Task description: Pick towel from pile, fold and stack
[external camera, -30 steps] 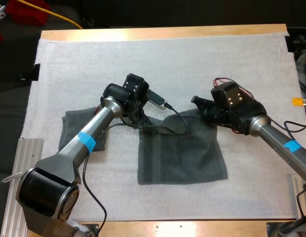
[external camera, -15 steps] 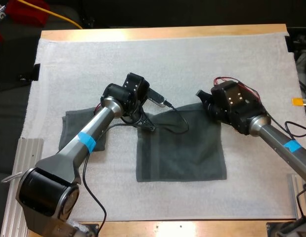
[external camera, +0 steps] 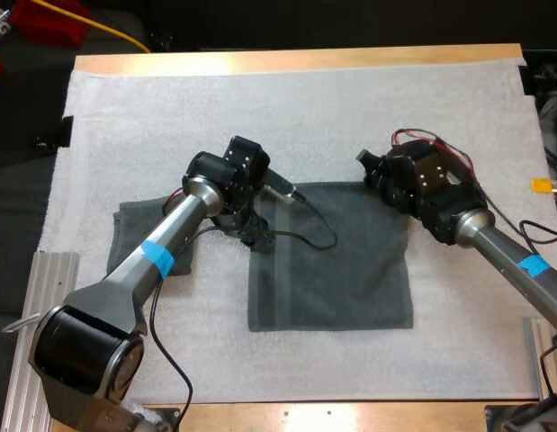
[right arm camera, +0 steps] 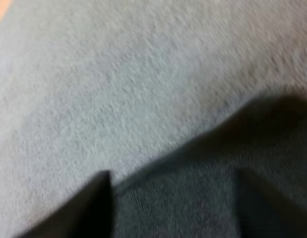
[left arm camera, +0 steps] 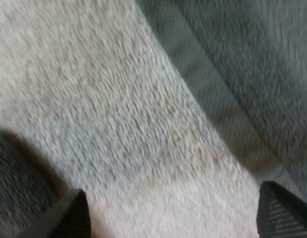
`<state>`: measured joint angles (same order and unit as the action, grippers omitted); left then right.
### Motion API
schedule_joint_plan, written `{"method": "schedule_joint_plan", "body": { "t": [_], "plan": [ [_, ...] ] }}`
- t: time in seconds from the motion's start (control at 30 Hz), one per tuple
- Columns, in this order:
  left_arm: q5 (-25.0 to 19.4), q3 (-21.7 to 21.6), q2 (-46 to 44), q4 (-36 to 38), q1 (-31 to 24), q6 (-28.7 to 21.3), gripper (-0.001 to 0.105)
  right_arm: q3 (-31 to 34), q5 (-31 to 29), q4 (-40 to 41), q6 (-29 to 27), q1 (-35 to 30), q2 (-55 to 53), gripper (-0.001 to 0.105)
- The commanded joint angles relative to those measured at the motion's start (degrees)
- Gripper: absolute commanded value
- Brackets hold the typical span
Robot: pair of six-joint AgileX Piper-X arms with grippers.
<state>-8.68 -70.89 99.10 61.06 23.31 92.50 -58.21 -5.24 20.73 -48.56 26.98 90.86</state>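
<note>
Towel [external camera: 332, 261] lies spread flat as a dark grey-green rectangle on the white mat [external camera: 305, 108] that covers the table [external camera: 296, 61]. Seen from the high view, the left end effector [external camera: 254, 236] points down just beside the towel's left edge, close to its far left corner. The right end effector [external camera: 363, 165] sits at the towel's far edge, near the far right corner. A second towel [external camera: 125, 229] of the same colour lies off the spread towel's left side, partly under the left arm.

From the left wrist view, the left end effector [left arm camera: 175, 212] has its fingers [left arm camera: 69, 218] wide apart and holds nothing. Bare mat [left arm camera: 93, 99] lies between them, and the towel's [left arm camera: 252, 74] hemmed edge runs past one fingertip.

From the right wrist view, the right end effector [right arm camera: 173, 210] also has its fingers [right arm camera: 89, 208] apart and pinches nothing. It is just over the towel's [right arm camera: 272, 139] edge, with cloth between and below the fingers and the mat [right arm camera: 118, 74] just beyond that edge.
</note>
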Motion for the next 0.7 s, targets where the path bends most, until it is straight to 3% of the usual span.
{"method": "schedule_joint_plan", "body": {
  "t": [0.0,0.13,0.67],
  "plan": [
    [-0.83,-0.16,-0.21,1.4,-0.01,0.5,0.066,-0.11,0.76,-0.18,-3.75,-0.33,-0.27,0.073],
    [1.02,-0.16,-1.87,3.17,-0.01,2.06,0.066,-0.11,2.92,3.01,-9.86,-0.33,-1.3,0.075],
    [8.09,-0.16,-17.36,8.62,-0.01,6.67,0.066,-0.11,5.16,21.17,-25.52,-0.33,-13.13,0.075]
  ]
}}
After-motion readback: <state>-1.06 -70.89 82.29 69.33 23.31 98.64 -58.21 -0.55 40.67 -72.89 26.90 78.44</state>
